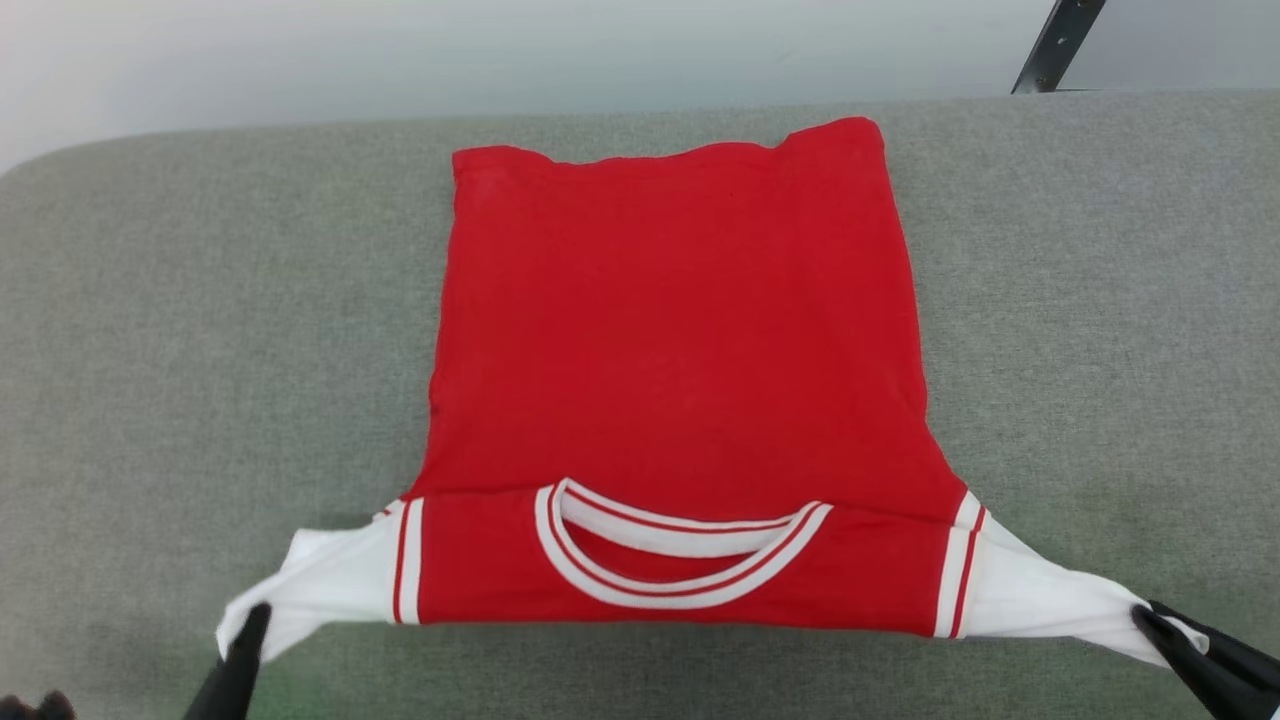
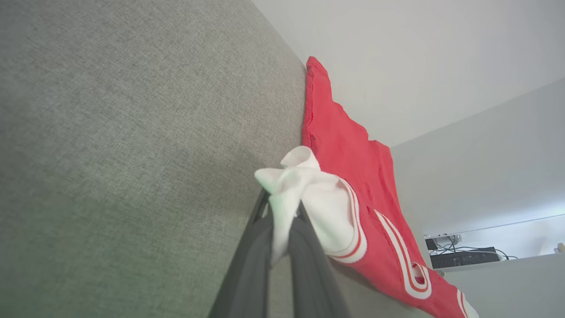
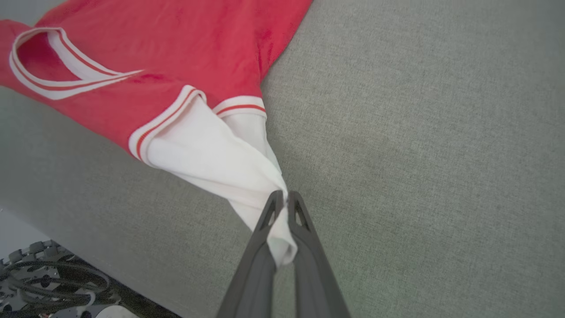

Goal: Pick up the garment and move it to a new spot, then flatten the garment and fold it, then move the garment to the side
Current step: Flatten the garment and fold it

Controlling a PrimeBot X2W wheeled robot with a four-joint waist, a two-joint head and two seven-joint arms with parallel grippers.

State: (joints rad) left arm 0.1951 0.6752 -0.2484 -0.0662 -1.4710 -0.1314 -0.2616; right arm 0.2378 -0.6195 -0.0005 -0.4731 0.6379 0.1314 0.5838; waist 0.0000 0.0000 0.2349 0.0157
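"Head view first: how far along does the job look?" asks one.

"Partway, I'd say," answers the other. "The garment (image 1: pixel 680 330) lies spread on the grey surface (image 1: pixel 200 350), roughly centred. Its plain red side is up, with the hem at the far end and the collar (image 1: pixel 680 597) towards the robot. The body looks smooth, so the flattening seems largely done. I see no finished fold, and it sits mid-surface, so the folding and the move aside are left."

"And the hands?"

"Both are clamped tight. The left hand (image 1: pixel 255 620) pinches the white sleeve end (image 2: pixel 309 198) on its side, and the left wrist view has cloth bunched between its closed fingers (image 2: pixel 309 269). The right hand (image 1: pixel 1150 622) does likewise with the other sleeve end (image 3: pixel 212 163), the fabric squeezed between its fingers (image 3: pixel 309 265). The sleeves are drawn outward, so the shoulder band is stretched taut between them."

"Is that a fold starting?"

"Could be. A crease runs across just beyond the collar, and the near strip may be raised off the surface. I cannot tell whether it is lifted or merely pulled."

"What can't you make out?"

"The garment's underside lies against the surface, so anything on that face is hidden. Both hands are cut off at the bottom of the head view, leaving just finger ends. A dark shape (image 1: pixel 35 705) in that view's lower-left corner is too cropped to identify. Whether this spot is the new one, the pictures do not say."
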